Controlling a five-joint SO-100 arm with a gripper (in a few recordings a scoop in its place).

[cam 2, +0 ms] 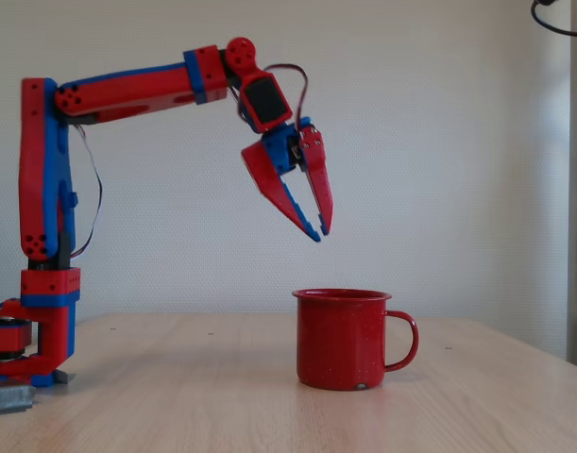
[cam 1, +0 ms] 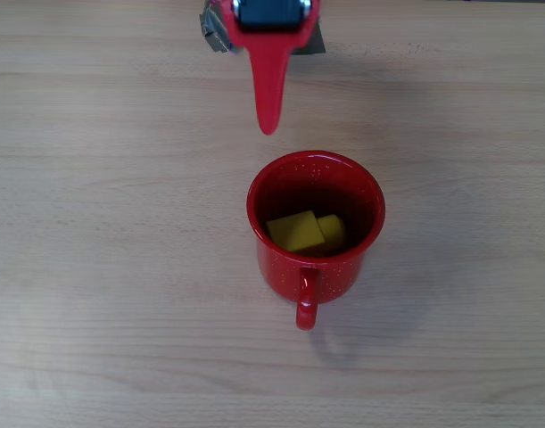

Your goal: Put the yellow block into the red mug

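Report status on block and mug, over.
Gripper empty, raised above the red mug, fingers nearly closed. Yellow block inside mug. Nothing obstructing.

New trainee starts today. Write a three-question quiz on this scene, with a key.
1. True or false: the yellow block lies inside the red mug.
2. In the fixed view, the gripper is: A) down inside the mug, B) raised above the mug's rim, C) resting on the table.
3. In the overhead view, toward which picture edge does the mug's handle point?

Key: 1 true; 2 B; 3 the bottom edge.
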